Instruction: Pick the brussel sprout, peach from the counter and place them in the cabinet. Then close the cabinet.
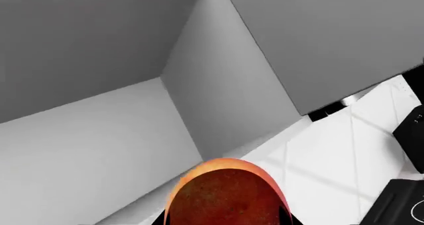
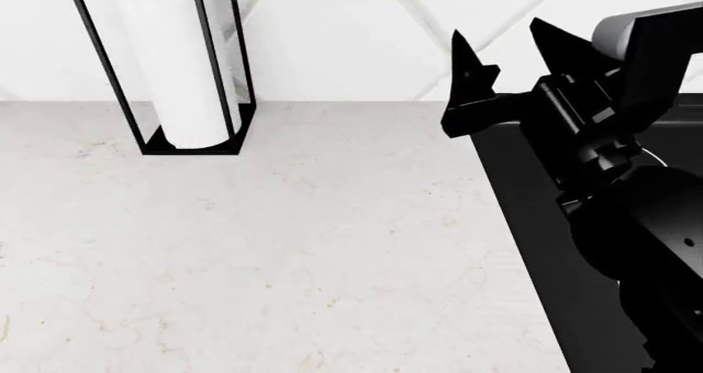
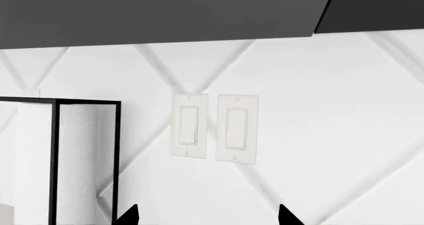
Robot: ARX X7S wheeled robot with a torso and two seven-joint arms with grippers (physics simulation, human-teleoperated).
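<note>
Fingers of the left arm grasp the peach [image 1: 225,195] at the open cabinet [image 1: 99,135]; right fingers [image 2: 495,81] are spread, empty, above the counter [image 2: 275,249]. Current step: peach placement. Next: advance inside, lower, release; brussel sprout not visible.

right gripper [image 2: 495,48] raised at the head view's right, black fingers spread apart and empty, arm bent below. left gripper [image 1: 227,220] closed around the peach [image 1: 225,195].
</note>
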